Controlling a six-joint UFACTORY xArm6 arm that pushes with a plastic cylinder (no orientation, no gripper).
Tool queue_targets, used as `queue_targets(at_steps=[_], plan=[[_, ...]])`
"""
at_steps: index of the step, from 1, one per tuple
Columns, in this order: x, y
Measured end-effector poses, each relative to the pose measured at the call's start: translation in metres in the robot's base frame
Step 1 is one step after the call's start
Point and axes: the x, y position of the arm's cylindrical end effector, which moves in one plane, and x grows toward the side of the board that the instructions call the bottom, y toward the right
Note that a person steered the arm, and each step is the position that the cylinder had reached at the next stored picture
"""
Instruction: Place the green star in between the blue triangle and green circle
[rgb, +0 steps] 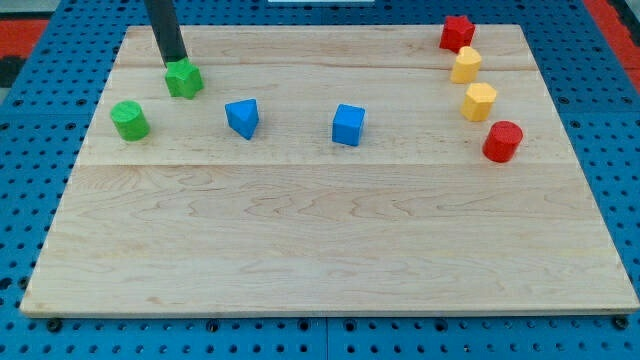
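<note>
Notably, no brand, label or writing can be read anywhere on the surface (320, 240) or on the blocks. The rod is cut off by the view's top edge, so only its lower part shows. There are no jaws on this rig: the rod ends in my tip (176, 63), which rests against the top side of the green star (184, 79), touching it.

The green star sits near the surface's top-left corner. The green circle (129, 120) lies below and to the left of it, close to the left edge. The blue triangle (242, 117) lies to the star's lower right. The star is therefore above the gap between these two, not in line with them. Its points are hard to make out at this size.

A blue cube (348, 124) stands near the middle of the top half. Along the right edge, from the top-right corner downward, stand a red star (457, 33), two yellow blocks (466, 65) (479, 101) of unclear shape, and a red cylinder (502, 141).
</note>
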Motion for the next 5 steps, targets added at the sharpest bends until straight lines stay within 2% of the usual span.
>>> queue_targets(at_steps=[2, 5], plan=[[0.05, 0.015], [0.071, -0.008]])
